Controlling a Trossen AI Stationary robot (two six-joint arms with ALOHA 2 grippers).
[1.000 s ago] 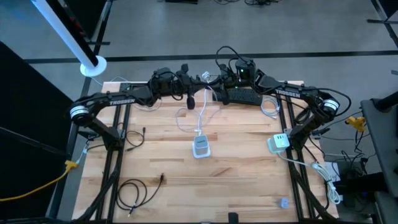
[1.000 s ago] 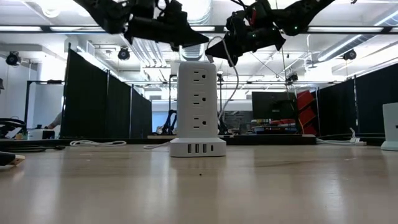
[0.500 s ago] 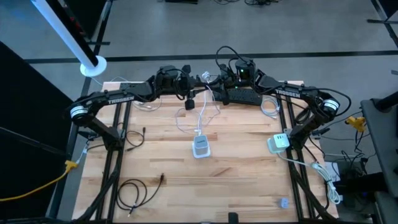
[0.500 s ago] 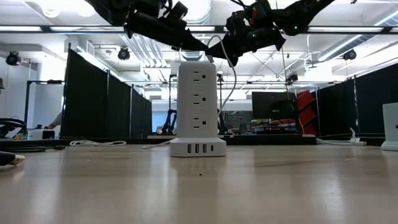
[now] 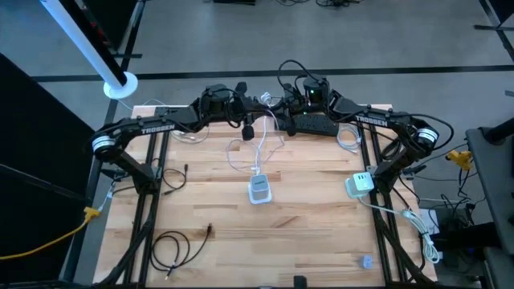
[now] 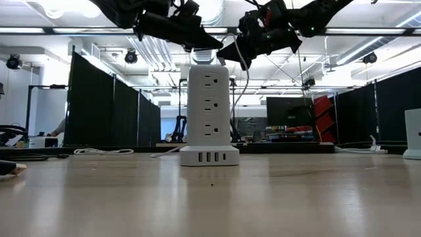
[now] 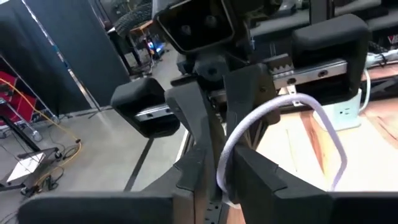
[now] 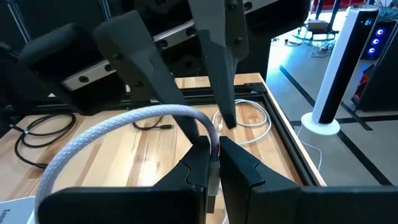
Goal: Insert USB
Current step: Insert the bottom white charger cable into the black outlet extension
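Above one power tower (image 5: 259, 189), two grippers, one white cable (image 8: 134, 122)

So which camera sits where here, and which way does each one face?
High view: overhead, looking down at a slant on the table, both arms, power tower.
Low view: table height, looking level at the tower; arms enter from above.
Left wrist view: past the left gripper at the white cable.
Right wrist view: past the right gripper, shut on the cable.
Both wrist views share the cable.
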